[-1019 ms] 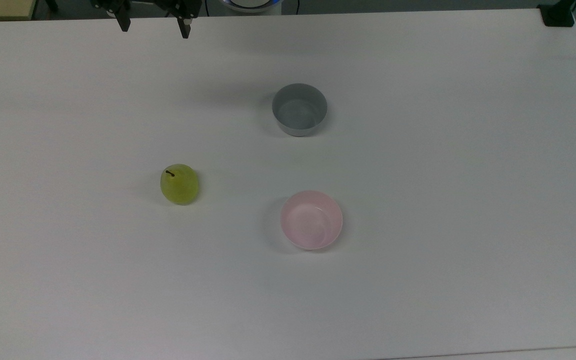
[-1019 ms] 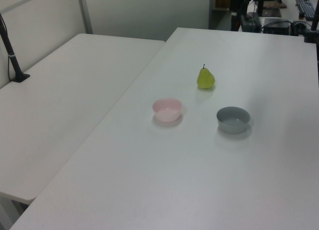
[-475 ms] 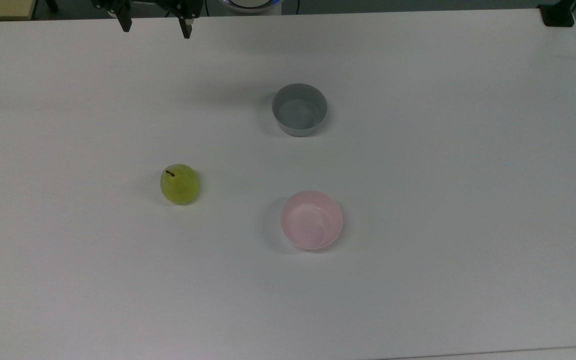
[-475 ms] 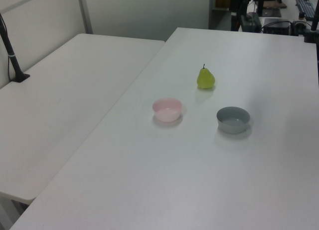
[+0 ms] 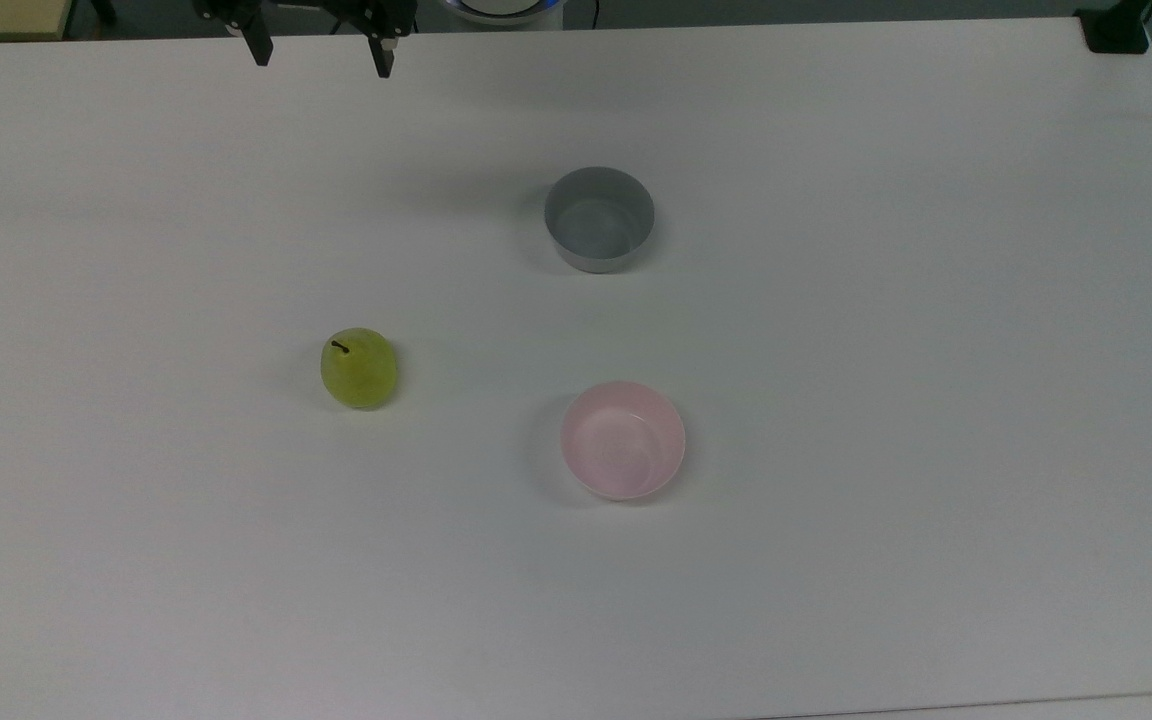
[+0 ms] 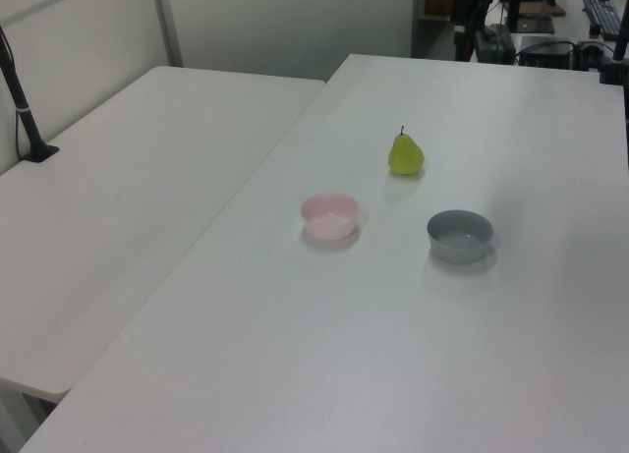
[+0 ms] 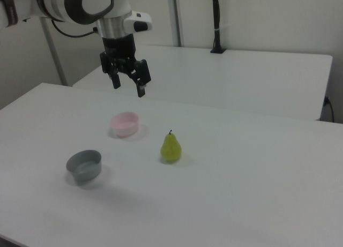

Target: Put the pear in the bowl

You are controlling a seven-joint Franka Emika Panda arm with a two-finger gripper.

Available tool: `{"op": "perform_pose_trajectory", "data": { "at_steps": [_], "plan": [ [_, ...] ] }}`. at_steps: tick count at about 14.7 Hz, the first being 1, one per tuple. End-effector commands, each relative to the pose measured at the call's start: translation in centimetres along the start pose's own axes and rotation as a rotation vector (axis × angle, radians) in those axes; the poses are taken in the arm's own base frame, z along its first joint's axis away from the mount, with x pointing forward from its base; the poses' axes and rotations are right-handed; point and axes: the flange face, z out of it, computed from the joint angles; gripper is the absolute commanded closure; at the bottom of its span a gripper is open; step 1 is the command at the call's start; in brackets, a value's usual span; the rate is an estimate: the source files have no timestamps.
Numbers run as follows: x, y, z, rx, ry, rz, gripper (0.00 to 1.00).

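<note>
Top view: the pear [image 5: 359, 368] stands on the white table [image 5: 886, 330], its dark stem up, well apart from the pink bowl [image 5: 623, 440] on the top view's right and from the grey bowl [image 5: 599, 218] farther up. At the upper edge the gripper [image 5: 321, 58] hangs with its two black fingers [image 5: 383, 52] spread wide and nothing between them. Left view: the pear [image 6: 405, 154] sits upright beyond both bowls, the pink bowl [image 6: 330, 216] to the left view's left and the grey bowl [image 6: 459, 236] to its right; both bowls are empty. Right view: the gripper [image 7: 127, 87] hovers high above the table [image 7: 257, 193], fingers parted and holding nothing, over the area behind the pink bowl [image 7: 124, 124]; the pear [image 7: 171, 147] stands to the right view's right of that bowl, the grey bowl [image 7: 84, 165] nearer the camera.
</note>
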Motion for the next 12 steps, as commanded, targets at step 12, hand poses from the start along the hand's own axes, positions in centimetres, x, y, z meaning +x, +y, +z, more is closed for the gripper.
{"op": "perform_pose_trajectory", "data": {
  "at_steps": [12],
  "plan": [
    [2.8,0.9,2.0,-0.009,0.067,-0.014,0.0]
  ]
}}
